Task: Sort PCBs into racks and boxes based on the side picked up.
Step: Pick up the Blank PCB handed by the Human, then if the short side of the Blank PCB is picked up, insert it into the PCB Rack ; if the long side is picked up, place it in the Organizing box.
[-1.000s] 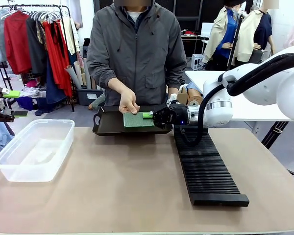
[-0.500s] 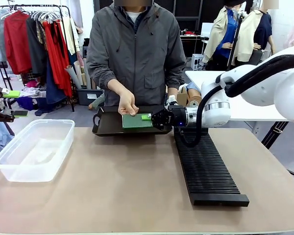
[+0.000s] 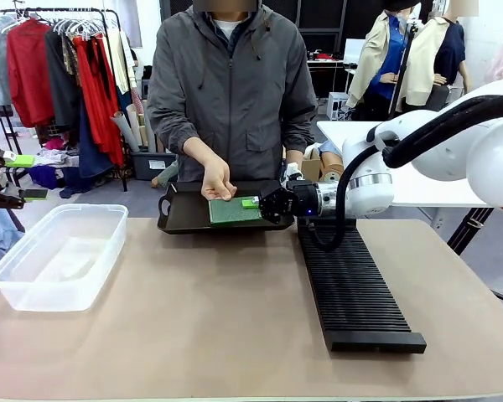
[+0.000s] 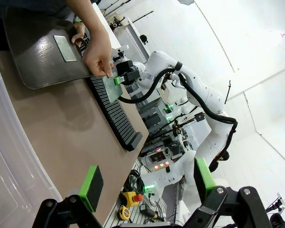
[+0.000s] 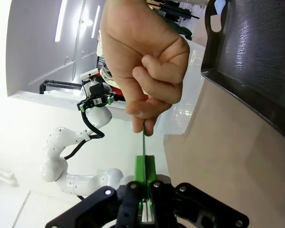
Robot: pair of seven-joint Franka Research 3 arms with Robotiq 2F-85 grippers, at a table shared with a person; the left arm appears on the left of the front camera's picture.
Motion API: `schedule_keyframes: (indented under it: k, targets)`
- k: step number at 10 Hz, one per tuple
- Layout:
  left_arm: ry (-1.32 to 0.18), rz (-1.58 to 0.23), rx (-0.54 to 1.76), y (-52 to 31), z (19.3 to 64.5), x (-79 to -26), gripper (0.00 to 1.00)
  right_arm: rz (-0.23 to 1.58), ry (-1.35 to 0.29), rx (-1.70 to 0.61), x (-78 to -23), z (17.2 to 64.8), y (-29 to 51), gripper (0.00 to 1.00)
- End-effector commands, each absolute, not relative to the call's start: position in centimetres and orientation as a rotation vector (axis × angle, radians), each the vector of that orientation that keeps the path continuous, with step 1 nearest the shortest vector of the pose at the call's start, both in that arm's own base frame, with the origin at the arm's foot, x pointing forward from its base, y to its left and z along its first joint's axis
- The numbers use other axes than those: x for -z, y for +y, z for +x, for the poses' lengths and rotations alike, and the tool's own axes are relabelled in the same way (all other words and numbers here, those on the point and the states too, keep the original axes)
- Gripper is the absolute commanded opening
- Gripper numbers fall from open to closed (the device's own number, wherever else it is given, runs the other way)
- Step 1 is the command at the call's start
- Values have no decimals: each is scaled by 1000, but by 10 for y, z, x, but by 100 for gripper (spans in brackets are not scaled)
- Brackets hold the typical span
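At the middle of the counter's (image 3: 218, 318) far edge, the right end effector (image 3: 253, 202) is clamped on the right edge of a green PCB (image 3: 232, 210). The board is held just above the black tray (image 3: 180, 219). The person's hand (image 3: 220, 179) pinches the opposite edge of the same board, so both hold it at once. In the right wrist view the board (image 5: 143, 142) appears edge-on as a thin line. It runs from between the closed green pads (image 5: 150, 167) up to the person's fingertips (image 5: 147, 124).

Compared with a second ago, the jaws have finished closing on the board. The arm has shifted slightly towards the counter's left side. The board now lies flatter and reads darker, whereas earlier its paler dotted face tilted towards the front camera. The person's hand has kept its grip at about the same spot.

The left end effector (image 4: 147, 183) hangs open and empty, its two green pads (image 4: 91, 181) wide apart. It is over the counter's left side above the clear tub (image 3: 59, 260). The tub sits at the counter's left edge.

The long black rack (image 3: 352, 289) runs from the far edge towards the near right corner. Its far end is just beside the tray. In the left wrist view a second PCB (image 4: 65, 48) lies flat on the tray.
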State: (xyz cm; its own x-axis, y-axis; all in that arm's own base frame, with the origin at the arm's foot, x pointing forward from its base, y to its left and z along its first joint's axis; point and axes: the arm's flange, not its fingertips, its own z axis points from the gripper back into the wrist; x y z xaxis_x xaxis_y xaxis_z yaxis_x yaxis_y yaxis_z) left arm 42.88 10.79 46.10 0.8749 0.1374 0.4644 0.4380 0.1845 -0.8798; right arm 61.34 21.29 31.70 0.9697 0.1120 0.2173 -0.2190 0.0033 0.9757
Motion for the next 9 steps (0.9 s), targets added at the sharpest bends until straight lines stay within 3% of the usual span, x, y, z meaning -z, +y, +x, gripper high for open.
schedule_keyframes:
  k: [1, 9]
  targets:
    - [-496, -1385, 224, 109, 428, -464, 100, 1563, -92, -243, -319, 612, 214, 0]
    - [-496, -1385, 224, 109, 428, -464, 100, 1563, -92, -243, -319, 612, 214, 0]
